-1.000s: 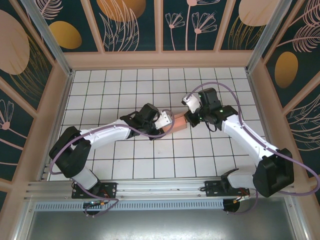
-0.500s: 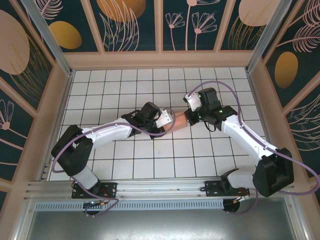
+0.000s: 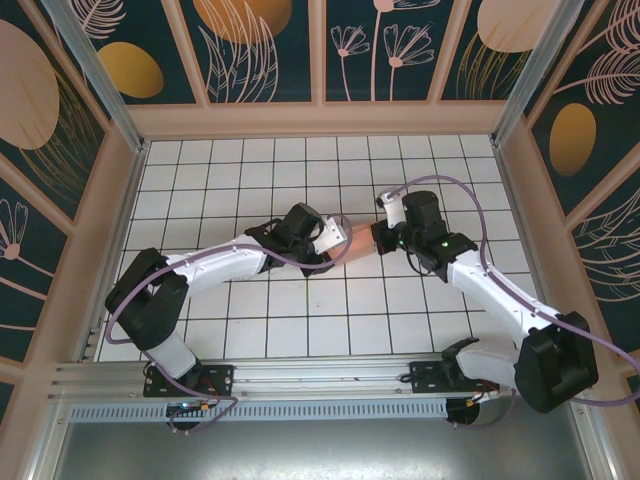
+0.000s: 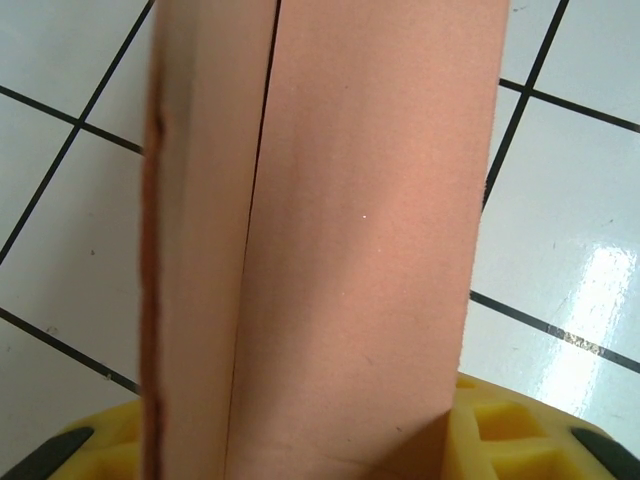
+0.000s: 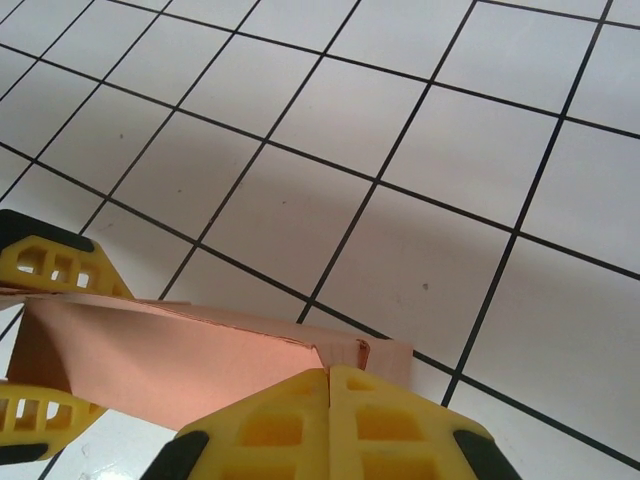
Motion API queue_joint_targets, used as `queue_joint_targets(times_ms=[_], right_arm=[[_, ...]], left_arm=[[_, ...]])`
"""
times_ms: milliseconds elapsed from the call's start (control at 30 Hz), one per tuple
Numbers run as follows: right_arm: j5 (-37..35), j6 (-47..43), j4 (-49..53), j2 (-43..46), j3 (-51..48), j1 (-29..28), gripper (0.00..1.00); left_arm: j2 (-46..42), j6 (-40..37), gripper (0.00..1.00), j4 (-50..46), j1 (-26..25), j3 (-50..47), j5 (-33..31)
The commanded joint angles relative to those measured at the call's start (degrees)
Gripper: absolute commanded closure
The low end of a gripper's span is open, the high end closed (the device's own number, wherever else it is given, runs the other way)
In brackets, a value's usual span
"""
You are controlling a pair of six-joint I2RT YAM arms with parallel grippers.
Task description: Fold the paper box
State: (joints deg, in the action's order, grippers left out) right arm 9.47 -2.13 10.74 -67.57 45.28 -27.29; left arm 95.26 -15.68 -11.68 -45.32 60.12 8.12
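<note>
While left jaws clamp paper box | right jaws closed against its other end

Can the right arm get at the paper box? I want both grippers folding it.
Likely yes: the right gripper sits at one end of the paper box, the left gripper holding the other.

No writing, label or number seems readable anywhere, the paper box included, in these soft views.
</note>
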Motion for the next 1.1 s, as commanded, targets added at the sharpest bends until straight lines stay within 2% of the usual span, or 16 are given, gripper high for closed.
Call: queue_joint_targets(times_ms=[0,200,500,600,733,900,967,1067], right_arm=[[-3.8,1.6,-3.1,1.5,-2.1,-0.9,1.00],[-7.1,1.6,-5.9,2.3,-5.0,-2.0,1.00],[-8.2,3.1,-7.8,2.9,-7.4,-2.2,1.00],[-8.5,3.3,-7.9,3.4,-7.5,-2.2,1.00],[-9.0,3.9,-7.9,3.5,-7.4,-2.2,1.00],[-9.0,4.5,-7.8,3.4,-6.9,-2.2,1.00],[-8.9,4.7,-7.5,3.2,-6.4,-2.3,1.00],[-8.6,4.8,-7.5,2.7,-5.8,-2.3,1.00]], left_arm=[[-0.3,3.7,0.60,0.6,0.3,1.1,-0.5],[-2.2,6.3,0.49,2.2,0.3,1.0,0.4],[-7.5,8.8,0.13,8.1,0.2,-2.1,2.1],[-9.6,12.7,0.02,10.2,0.3,-2.9,-0.8],[-11.6,21.6,0.03,10.9,0.3,-3.7,-7.1],[-11.1,35.2,0.18,0.7,0.1,0.3,-13.3],[-10.4,39.9,0.23,-4.3,0.1,2.1,-13.3],[-10.4,42.9,0.29,-7.6,-0.2,2.3,-10.4]])
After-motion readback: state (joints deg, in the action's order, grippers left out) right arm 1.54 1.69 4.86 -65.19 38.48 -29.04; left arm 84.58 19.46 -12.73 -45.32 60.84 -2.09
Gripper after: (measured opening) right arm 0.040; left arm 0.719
